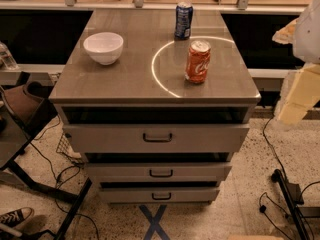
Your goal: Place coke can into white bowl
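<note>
A: What is seen at the left of the cabinet top (125, 81)?

B: The white bowl (103, 47), plain and glossy, is set upright there.

A: And further right?

B: A dark blue can (183, 20) is stood at the back. The coke can (198, 61), orange-red with white script and a silver top, is stood upright inside a ring of light (153, 66), well apart from the bowl.

A: The gripper (298, 95)?

B: It is held off the cabinet's right side; it is wide open.

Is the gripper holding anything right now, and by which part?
Nothing, as far as shows: the coke can stands free on the cabinet top, the gripper off at the right edge, apart from it.
</note>
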